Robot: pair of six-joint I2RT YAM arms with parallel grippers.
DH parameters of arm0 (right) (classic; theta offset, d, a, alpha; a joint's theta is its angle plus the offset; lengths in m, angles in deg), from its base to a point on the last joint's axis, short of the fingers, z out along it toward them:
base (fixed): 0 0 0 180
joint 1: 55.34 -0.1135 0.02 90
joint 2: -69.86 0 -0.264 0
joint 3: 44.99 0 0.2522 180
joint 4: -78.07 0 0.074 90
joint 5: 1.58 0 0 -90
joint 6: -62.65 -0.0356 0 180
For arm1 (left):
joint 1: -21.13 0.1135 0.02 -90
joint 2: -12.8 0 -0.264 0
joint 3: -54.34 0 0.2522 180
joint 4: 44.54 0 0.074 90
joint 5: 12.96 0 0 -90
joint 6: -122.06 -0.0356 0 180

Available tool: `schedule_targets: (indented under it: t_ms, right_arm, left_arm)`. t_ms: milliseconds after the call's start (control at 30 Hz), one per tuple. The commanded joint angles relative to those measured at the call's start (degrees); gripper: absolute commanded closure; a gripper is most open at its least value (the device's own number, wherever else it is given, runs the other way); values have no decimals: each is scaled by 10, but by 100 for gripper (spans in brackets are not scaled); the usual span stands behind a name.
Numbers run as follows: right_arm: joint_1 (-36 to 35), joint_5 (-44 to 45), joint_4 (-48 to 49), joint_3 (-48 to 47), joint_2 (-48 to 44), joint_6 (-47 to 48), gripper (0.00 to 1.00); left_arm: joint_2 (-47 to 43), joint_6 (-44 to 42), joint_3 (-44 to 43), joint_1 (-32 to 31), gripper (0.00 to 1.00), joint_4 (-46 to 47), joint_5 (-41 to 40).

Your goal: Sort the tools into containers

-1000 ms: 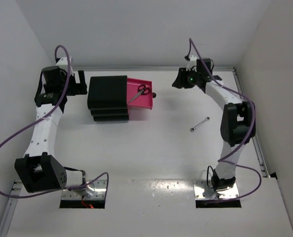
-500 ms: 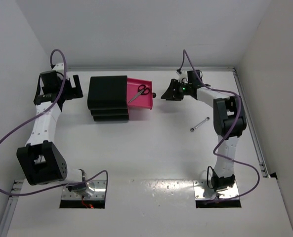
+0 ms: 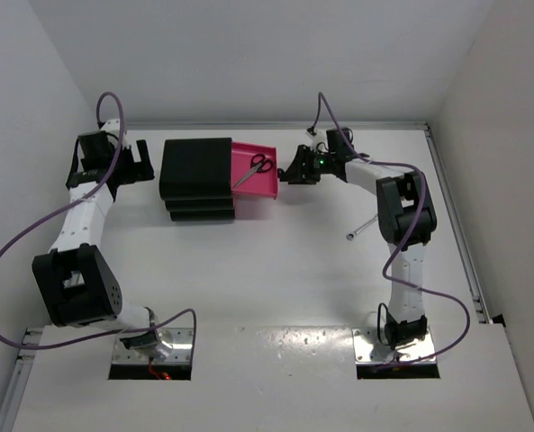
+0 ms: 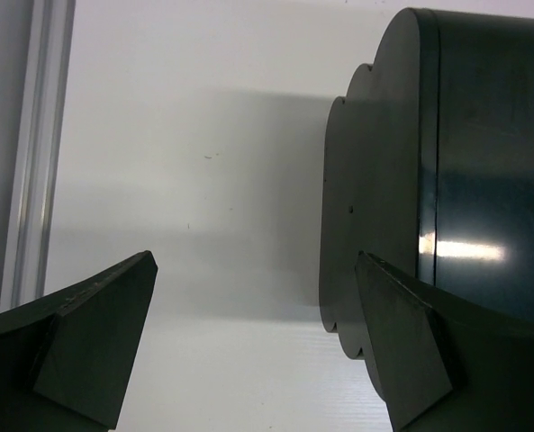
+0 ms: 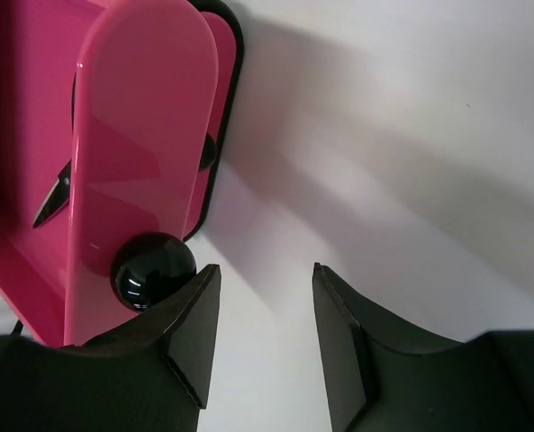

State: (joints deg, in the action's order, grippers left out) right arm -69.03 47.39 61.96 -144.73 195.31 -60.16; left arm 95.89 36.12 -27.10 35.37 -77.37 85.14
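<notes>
The top external camera looks down from high behind the near edge over the whole surface (image 3: pixel 276 270), sharing the black cabinet (image 4: pixel 465 162) with the close left wrist view of its closed end, and the pink drawer (image 5: pixel 140 135) with the close right wrist view.

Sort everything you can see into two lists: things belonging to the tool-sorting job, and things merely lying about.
Belongs to the job: scissors in the open pink drawer; silver wrench; black cabinet; right pincer beside the knob.
Merely about: purple cables; table-edge rail; base plates.
</notes>
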Motion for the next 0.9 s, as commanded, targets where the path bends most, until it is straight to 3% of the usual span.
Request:
schedule_targets:
  t_ms: [0,867]
  right_arm:
    - [-7,-28,49,-30,-5,-23,54]
    - [-84,-34,19,-167,49,0,51]
  left_arm:
    - [14,0,8,6,1,19,18]
    - [99,-27,-3,-16,1,30,48]
